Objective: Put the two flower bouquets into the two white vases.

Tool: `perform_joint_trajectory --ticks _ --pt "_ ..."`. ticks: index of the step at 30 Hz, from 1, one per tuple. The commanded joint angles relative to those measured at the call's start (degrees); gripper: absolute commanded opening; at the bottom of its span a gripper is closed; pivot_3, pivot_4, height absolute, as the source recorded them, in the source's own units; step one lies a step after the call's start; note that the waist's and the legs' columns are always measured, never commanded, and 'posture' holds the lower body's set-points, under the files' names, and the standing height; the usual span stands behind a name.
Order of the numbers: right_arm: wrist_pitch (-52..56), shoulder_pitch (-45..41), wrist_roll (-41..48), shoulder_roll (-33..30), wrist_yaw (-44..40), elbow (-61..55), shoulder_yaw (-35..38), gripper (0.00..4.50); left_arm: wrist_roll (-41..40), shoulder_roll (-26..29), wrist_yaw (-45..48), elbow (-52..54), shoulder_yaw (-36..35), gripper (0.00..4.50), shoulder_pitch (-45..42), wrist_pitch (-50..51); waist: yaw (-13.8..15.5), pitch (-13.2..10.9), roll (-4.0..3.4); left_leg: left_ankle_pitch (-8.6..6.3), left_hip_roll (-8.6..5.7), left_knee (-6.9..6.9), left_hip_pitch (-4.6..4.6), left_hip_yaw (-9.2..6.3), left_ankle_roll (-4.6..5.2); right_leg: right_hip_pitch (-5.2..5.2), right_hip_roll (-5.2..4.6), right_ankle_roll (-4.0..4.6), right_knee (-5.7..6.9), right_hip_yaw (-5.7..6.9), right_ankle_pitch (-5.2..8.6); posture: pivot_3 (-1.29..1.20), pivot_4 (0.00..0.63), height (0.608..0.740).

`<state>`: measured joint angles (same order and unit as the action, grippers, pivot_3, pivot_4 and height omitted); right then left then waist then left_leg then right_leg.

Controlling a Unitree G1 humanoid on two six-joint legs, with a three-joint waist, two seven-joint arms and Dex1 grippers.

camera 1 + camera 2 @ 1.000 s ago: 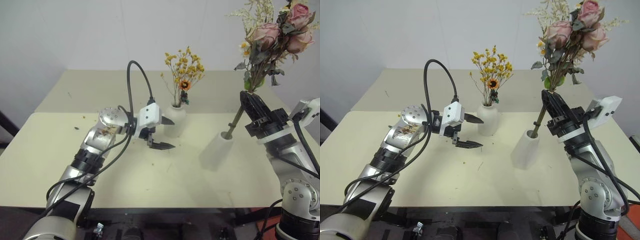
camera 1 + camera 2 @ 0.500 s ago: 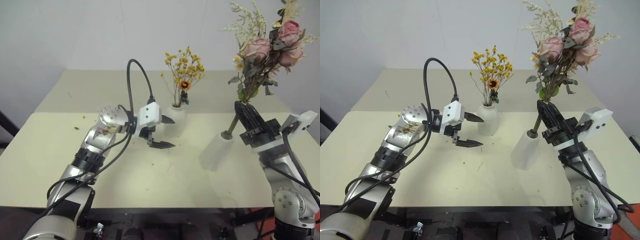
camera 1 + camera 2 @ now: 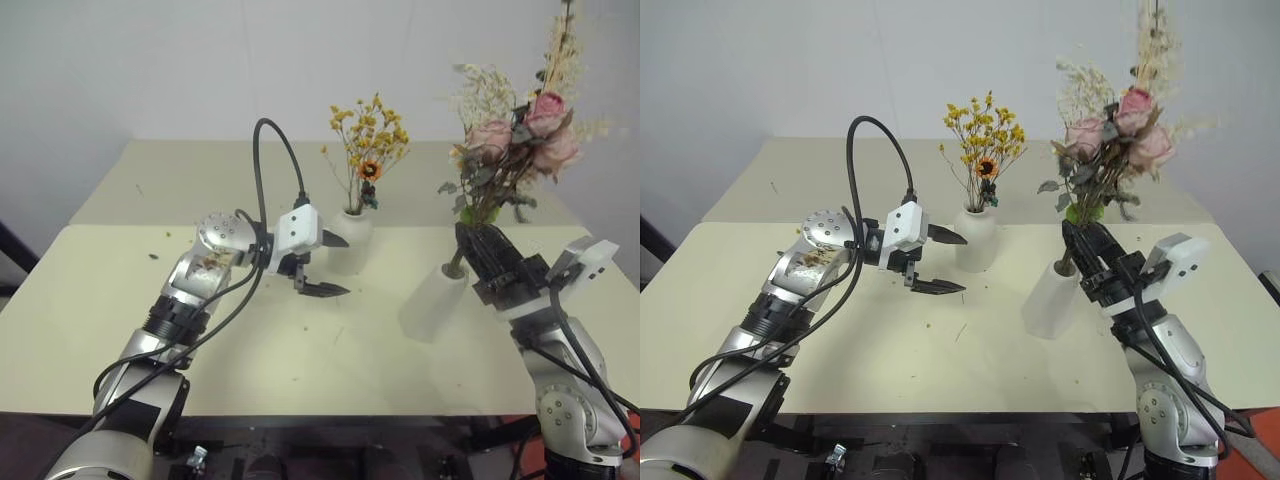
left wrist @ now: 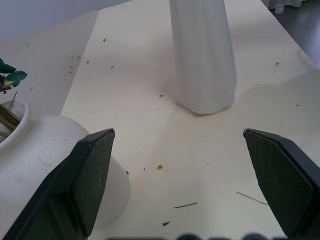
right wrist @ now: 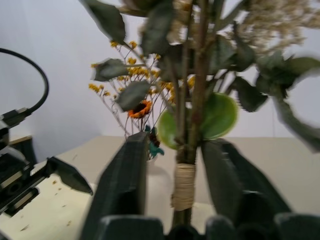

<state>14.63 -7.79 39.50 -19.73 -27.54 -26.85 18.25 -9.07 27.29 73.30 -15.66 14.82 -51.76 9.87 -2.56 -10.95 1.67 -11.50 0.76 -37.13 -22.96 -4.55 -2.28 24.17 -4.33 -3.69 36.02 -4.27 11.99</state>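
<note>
On your table (image 3: pixel 120 300) the short rounded vase (image 3: pixel 350 240) stands toward the back centre, and the small yellow-orange bunch with its orange daisy (image 3: pixel 368 140) already sits upright in its narrow neck; your left gripper (image 3: pixel 322 265) hangs just in front of and beside that vase, its two black fingers spread wide with nothing between them, and in the left wrist view those fingers (image 4: pixel 87 175) frame bare tabletop scattered with dried crumbs, the rounded vase close against one finger and the taller one farther off; the taller tapered vase (image 3: pixel 432 300) stands to the right of the short one, well apart from it, and the thick stem of the pink rose bouquet (image 3: pixel 510 150) runs down into its mouth, with the roses and beige grasses leaning up and to the right above it; your right gripper (image 3: pixel 480 245) sits at the stem just above the vase's lip, pointing up and leftward; in the right wrist view you can see its fingers (image 5: pixel 125 185) standing a little apart on either side of the twine-wrapped stem (image 5: pixel 184 187), with a gap showing between the stem and each pad, so the jaws are parted around the stem and not pinching it; the bouquet leans to the right in the vase.
</note>
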Motion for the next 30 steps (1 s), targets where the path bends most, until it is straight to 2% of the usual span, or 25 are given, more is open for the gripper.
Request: perform_joint_trajectory --ticks 1,4,5,14,22,25,30 --pt "-1.95 1.09 0.53 -1.11 -1.67 -3.9 0.0 3.29 0.01 -0.01 0.29 0.0 -0.88 4.5 -2.33 -1.98 0.02 0.0 0.0 0.0 0.0 0.0 0.0 0.0 0.0 0.0 0.0 0.0 0.0 0.0 0.0 0.0 0.15 0.74" --pt "-1.53 3.67 0.84 -1.85 -2.43 -5.38 0.71 4.37 -0.11 -0.38 0.18 -0.46 -0.91 4.5 -2.37 -2.63 0.07 0.0 0.0 0.0 0.0 0.01 0.0 0.0 0.0 0.0 0.0 -0.01 0.0 0.0 0.01 0.0 0.15 0.74" --pt "-1.44 4.59 1.46 -2.23 -3.14 -5.92 1.03 4.45 -0.2 -0.5 0.14 -0.61 -0.97 4.5 -2.35 -2.79 0.09 0.0 0.0 0.0 0.0 0.0 -0.01 0.0 0.0 0.0 -0.01 -0.01 -0.01 0.0 0.01 0.0 0.15 0.74" --pt "-1.17 15.13 5.11 -7.39 -7.18 -11.7 5.2 4.45 -1.13 -0.23 0.32 -0.11 -1.73 4.5 -0.5 -2.62 0.05 0.0 0.0 0.0 0.0 0.0 0.04 0.0 0.0 -0.04 0.0 -0.02 0.0 0.0 0.02 0.0 0.15 0.74" --pt "-0.25 22.69 9.39 -15.75 -12.11 -11.55 18.57 4.45 -4.45 1.85 -0.4 2.26 -6.48 4.5 2.72 -0.56 0.05 0.0 0.0 0.0 0.01 0.01 0.03 0.01 0.0 -0.05 0.0 -0.03 -0.02 -0.01 0.03 0.0 0.15 0.74" --pt "-0.39 25.03 9.21 -19.57 -16.16 -8.7 23.47 4.45 -7.43 2.53 -0.99 4.37 -9.37 4.5 4.73 1.32 0.08 0.0 0.0 0.0 0.02 0.0 0.06 0.02 0.0 -0.08 0.0 -0.03 -0.01 -0.02 0.03 0.0 0.15 0.74" --pt "0.2 27.07 8.74 -25.12 -21.81 -1.71 31.04 4.45 -11.93 7.15 -0.01 8.19 -14.48 4.5 9.86 3.55 0.03 0.01 0.01 0.0 0.03 0.01 0.12 0.04 0.0 -0.14 0.0 -0.02 -0.05 -0.04 0.04 0.0 0.15 0.74"
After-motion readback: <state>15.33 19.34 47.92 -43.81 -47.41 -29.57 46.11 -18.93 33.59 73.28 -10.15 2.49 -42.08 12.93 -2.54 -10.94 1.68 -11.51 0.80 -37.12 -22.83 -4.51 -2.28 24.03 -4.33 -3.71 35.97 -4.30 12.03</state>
